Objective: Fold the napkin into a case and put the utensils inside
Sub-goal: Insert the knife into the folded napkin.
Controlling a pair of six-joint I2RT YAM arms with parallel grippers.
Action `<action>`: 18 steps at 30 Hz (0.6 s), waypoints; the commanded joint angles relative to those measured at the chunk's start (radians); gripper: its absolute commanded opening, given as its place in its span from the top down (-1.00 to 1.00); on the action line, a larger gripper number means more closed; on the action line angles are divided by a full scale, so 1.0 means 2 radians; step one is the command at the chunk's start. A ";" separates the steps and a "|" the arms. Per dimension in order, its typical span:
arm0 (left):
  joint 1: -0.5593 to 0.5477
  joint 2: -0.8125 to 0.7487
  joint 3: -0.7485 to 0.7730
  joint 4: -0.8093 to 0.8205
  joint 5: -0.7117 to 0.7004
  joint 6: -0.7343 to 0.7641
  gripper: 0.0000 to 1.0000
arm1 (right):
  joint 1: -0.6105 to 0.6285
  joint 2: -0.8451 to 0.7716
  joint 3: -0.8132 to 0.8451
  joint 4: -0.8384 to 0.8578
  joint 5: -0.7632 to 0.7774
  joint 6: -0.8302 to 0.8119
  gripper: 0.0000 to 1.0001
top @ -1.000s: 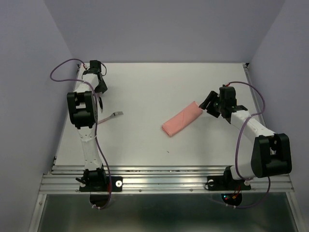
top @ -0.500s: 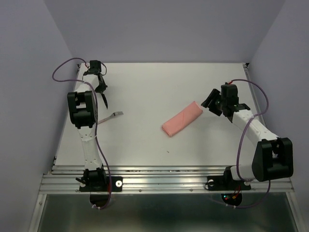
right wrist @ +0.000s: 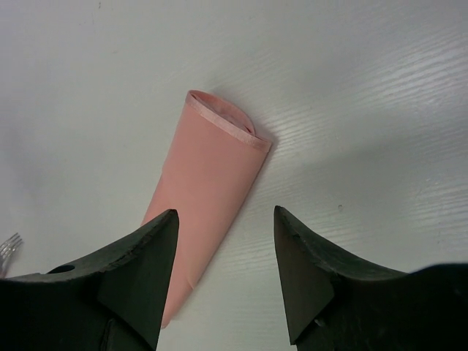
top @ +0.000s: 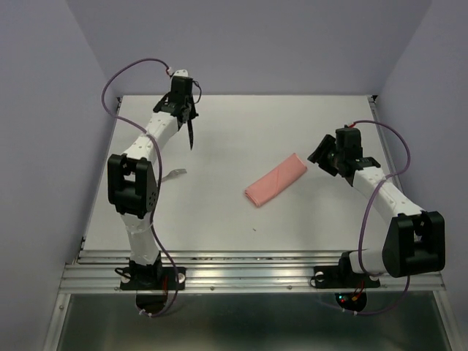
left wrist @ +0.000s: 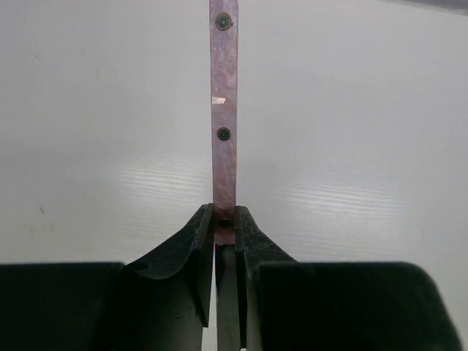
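Note:
The napkin lies folded as a narrow salmon-pink case (top: 276,180) at mid-table, its open end towards the right arm; it also shows in the right wrist view (right wrist: 212,172). My left gripper (top: 188,119) is raised over the far left of the table, shut on a slender utensil (top: 191,137) with a pinkish riveted shaft (left wrist: 224,110) that sticks out past the closed jaws (left wrist: 224,219). A small fork (top: 174,173) lies on the table at the left; its tines show in the right wrist view (right wrist: 9,246). My right gripper (top: 320,151) (right wrist: 227,212) is open and empty, just right of the case's open end.
Lilac walls enclose the white table (top: 241,212) on the far, left and right sides. A metal rail (top: 248,274) runs along the near edge by the arm bases.
My left arm has swung from the far-left corner up and to the right, carrying the utensil. The right gripper has drawn slightly back from the case. The case and fork have not moved.

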 commanded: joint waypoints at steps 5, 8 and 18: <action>-0.079 -0.058 -0.043 -0.006 0.032 0.030 1.00 | 0.003 -0.013 0.007 0.010 0.023 -0.009 -0.21; -0.109 -0.071 -0.076 -0.012 0.052 0.041 1.00 | 0.003 -0.012 0.001 0.005 0.023 -0.014 -0.21; -0.229 -0.095 -0.142 -0.006 0.113 0.108 1.00 | 0.003 0.010 -0.019 0.016 0.011 -0.028 -0.22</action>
